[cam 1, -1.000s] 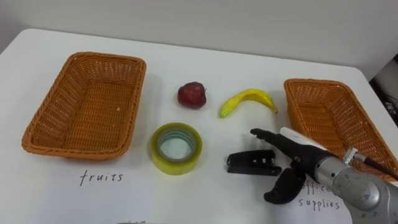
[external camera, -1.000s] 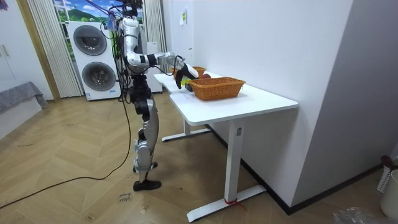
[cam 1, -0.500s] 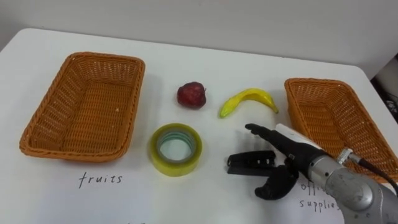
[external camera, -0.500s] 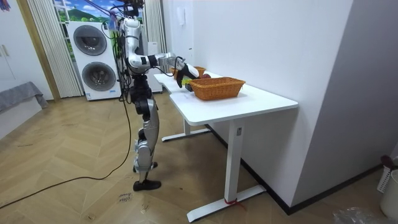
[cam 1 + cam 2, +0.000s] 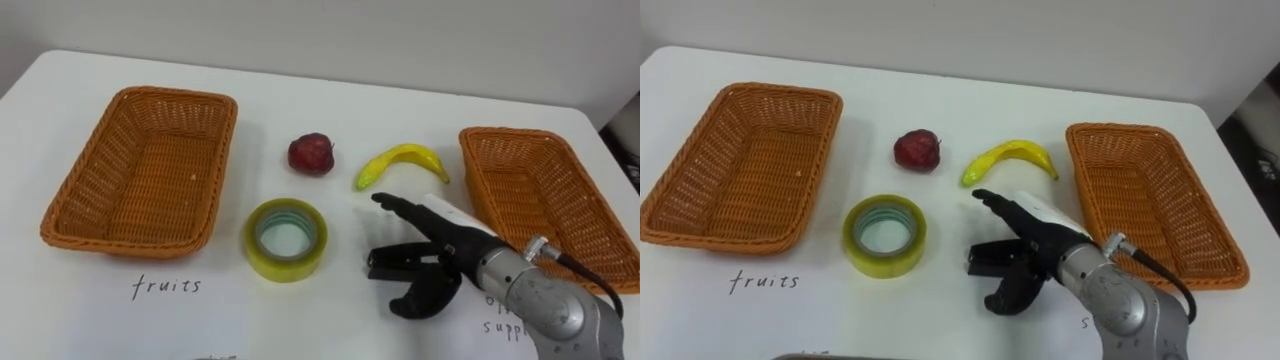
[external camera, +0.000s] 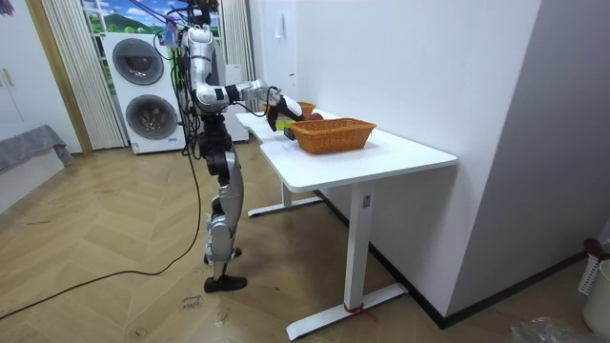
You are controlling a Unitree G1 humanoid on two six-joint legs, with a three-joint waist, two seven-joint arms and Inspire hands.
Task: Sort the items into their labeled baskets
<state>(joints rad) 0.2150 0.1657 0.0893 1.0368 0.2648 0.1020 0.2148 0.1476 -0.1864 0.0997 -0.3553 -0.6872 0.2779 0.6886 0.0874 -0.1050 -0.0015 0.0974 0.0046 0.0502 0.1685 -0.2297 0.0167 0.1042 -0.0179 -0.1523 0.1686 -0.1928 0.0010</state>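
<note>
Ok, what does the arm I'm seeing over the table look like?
The right hand has black fingers and a white plate on its back. Behind it comes a rounded silver-grey forearm, with a thin dark cable looping from the wrist.

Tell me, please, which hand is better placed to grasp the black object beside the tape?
Right: the right hand is already at the black object, its fingers spread open above it, and the right-side basket sits close by.

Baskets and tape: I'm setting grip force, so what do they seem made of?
Left basket and right basket: woven wicker-like strands, matte orange-brown; the weave shows. Tape: glossy, yellowish translucent film, probably plastic, wound in a roll.
</note>
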